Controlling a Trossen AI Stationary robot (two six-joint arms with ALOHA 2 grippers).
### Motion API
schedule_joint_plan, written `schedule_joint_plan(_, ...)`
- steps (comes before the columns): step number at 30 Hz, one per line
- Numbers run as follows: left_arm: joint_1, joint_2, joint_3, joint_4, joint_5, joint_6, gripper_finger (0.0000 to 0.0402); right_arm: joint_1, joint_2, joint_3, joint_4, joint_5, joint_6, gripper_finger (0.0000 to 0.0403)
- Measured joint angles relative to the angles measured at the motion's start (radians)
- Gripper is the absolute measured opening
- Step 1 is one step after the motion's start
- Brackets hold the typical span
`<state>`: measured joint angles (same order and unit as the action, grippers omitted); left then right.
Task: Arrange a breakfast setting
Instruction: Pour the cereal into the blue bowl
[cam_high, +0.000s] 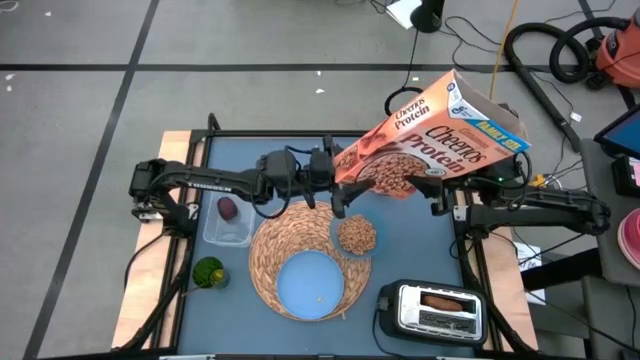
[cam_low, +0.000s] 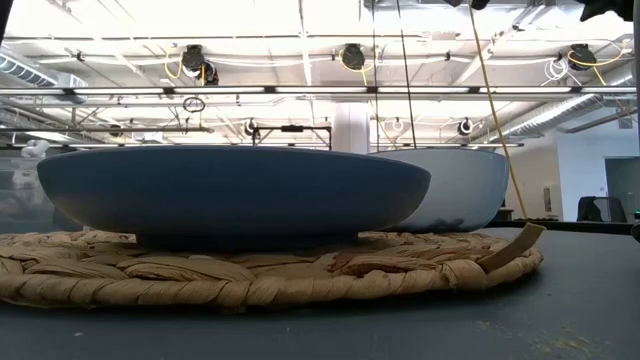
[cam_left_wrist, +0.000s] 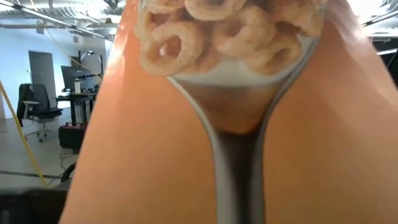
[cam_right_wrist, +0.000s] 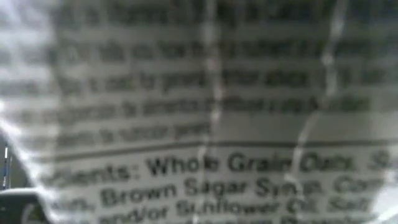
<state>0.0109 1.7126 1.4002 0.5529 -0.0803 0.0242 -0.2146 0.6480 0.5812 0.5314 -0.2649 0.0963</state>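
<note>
An orange-brown cereal box (cam_high: 425, 140) hangs tilted above the table's far middle, its open top toward the far right. My left gripper (cam_high: 337, 190) is at its lower left corner, and a narrow side of the box fills most of the left wrist view. My right gripper (cam_high: 438, 190) is at the box's lower right edge, shut on it. Below, a small bowl (cam_high: 356, 235) holding cereal and a light-blue plate (cam_high: 310, 285) rest on the round straw placemat (cam_high: 270, 245). In the low view the plate (cam_low: 230, 195) and bowl (cam_low: 455, 190) stand side by side on the placemat (cam_low: 270, 270). My right gripper holds the cereal box at its lower long edge (cam_high: 442, 178), on the narrow side panel printed with ingredients (cam_right_wrist: 199, 168). It comes from the table's right, slanting upward; one fingertip shows in front of the box. The box is lifted clear and tilted over the bowl's far side.
A chrome-and-black toaster (cam_high: 435, 310) with a brown piece in its slot stands at the near right. A clear container (cam_high: 228, 222) holding a small dark-red item sits left of the placemat, with a green object (cam_high: 208, 272) nearer the front edge.
</note>
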Motion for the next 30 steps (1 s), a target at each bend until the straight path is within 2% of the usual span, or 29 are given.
schedule_joint_plan(5,0.000,-0.038,-0.002,-0.139,-0.001,-0.002,0.0384,0.000,-0.026,0.000,-0.064,-0.001,0.000,0.0141)
schedule_joint_plan(13,0.000,-0.137,-0.002,-0.346,-0.002,-0.008,0.0395,0.000,-0.068,0.000,-0.181,-0.002,0.006,0.0138)
schedule_joint_plan(30,0.001,-0.163,-0.002,-0.296,-0.001,0.057,0.0395,0.000,-0.064,0.000,-0.379,-0.002,0.031,0.0139)
